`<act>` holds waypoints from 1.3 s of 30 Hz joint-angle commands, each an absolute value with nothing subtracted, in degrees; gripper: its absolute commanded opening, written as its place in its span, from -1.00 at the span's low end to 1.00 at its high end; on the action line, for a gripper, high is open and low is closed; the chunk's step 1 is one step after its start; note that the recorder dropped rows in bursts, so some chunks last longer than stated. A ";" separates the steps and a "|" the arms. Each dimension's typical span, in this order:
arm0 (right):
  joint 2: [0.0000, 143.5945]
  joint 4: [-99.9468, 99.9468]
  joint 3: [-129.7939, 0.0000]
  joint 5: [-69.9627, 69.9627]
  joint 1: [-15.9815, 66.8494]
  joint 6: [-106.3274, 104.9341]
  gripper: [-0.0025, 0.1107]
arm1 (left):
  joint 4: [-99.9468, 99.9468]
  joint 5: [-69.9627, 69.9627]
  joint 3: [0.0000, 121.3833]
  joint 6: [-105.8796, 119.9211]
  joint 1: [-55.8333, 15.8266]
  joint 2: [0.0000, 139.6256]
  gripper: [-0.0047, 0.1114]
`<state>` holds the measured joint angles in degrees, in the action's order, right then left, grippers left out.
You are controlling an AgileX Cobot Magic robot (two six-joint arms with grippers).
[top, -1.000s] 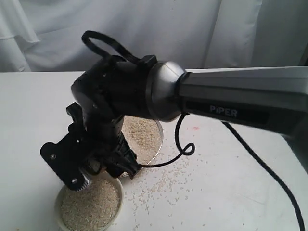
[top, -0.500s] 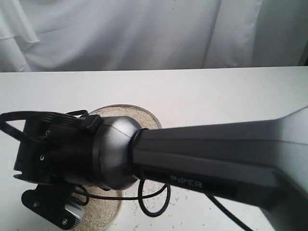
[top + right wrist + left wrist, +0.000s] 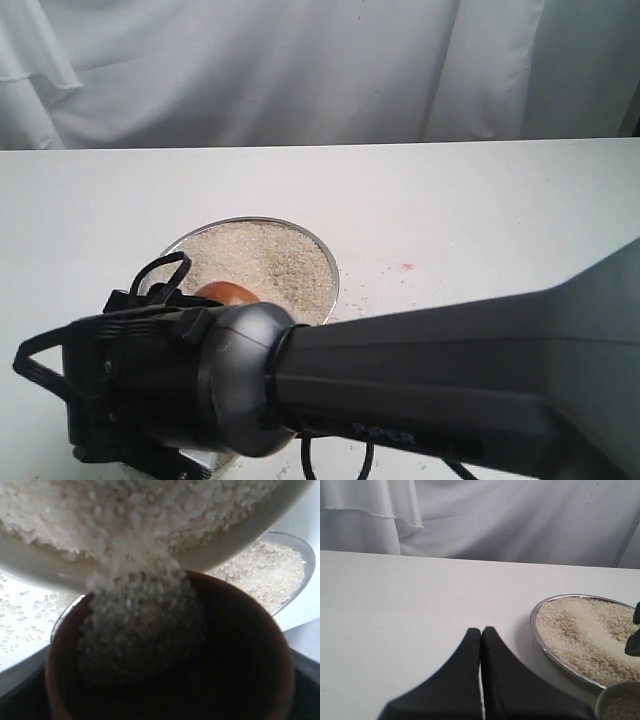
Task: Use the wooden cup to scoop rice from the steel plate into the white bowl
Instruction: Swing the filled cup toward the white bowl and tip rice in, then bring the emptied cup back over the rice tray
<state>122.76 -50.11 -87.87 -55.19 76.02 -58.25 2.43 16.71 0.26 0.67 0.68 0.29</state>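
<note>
Rice (image 3: 140,615) runs from the wooden cup (image 3: 240,670) into the white bowl (image 3: 240,535), beside the steel plate (image 3: 295,550). My right end effector (image 3: 165,705) is clamped on the cup; my left end effector (image 3: 481,645) is closed on nothing. I should tilt slowly, lip over the bowl, so no grains spill.
</note>
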 commanded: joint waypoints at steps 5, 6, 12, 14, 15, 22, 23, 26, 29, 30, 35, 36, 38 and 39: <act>122.57 -59.73 -85.81 -54.00 78.22 -50.13 -0.96 | 2.48 16.34 0.00 0.49 0.60 0.00 -0.92; 122.57 -59.73 -85.81 -54.00 78.64 -50.12 -0.96 | 2.48 16.34 0.00 0.49 0.60 0.00 -0.92; 122.57 -63.86 -85.81 -54.39 80.57 -50.12 -0.96 | 2.48 16.34 0.00 0.49 0.60 0.00 -0.92; 122.57 -65.56 -85.81 -55.12 81.11 -50.12 -0.96 | 2.48 16.34 0.00 0.49 0.60 0.00 -0.92; 122.57 -66.06 -85.81 -55.54 81.53 -50.12 -0.96 | 2.48 16.34 0.00 0.49 0.60 0.00 -0.92; 122.57 -68.16 -85.81 -57.23 82.18 -49.73 -0.96 | 2.48 16.34 0.00 0.49 0.60 0.00 -0.92; 122.57 -68.31 -85.81 -57.37 82.28 -49.73 -0.96 | 2.48 16.34 0.00 0.49 0.60 0.00 -0.92; 122.57 -69.66 -85.81 -59.05 82.66 -49.45 -0.96 | 2.48 16.34 0.00 0.49 0.60 0.00 -0.92; 122.34 -73.98 -85.81 -60.85 83.01 -46.79 -0.96 | 2.48 16.34 0.00 0.49 0.60 0.00 -0.92; 122.22 -74.77 -85.81 -60.88 83.01 -46.14 -0.96 | 2.48 16.34 0.00 0.49 0.60 0.00 -0.92; 121.29 -75.49 -85.81 -61.88 83.01 -46.12 -0.96 | 2.48 16.34 0.00 0.49 0.60 0.00 -0.92; 121.17 -75.36 -85.81 -61.88 83.01 -46.02 -0.96 | 2.48 16.34 0.00 0.49 0.60 0.00 -0.92; 120.75 -74.48 -85.81 -61.34 82.86 -44.69 -0.96 | 2.48 16.34 0.00 0.49 0.60 0.00 -0.92; 120.44 -72.87 -85.81 -60.71 82.46 -44.09 -0.96 | 2.48 16.34 0.00 0.49 0.60 0.00 -0.92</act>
<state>122.05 -73.92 -86.19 -60.97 82.79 -45.70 2.43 16.71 0.26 0.67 0.68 0.29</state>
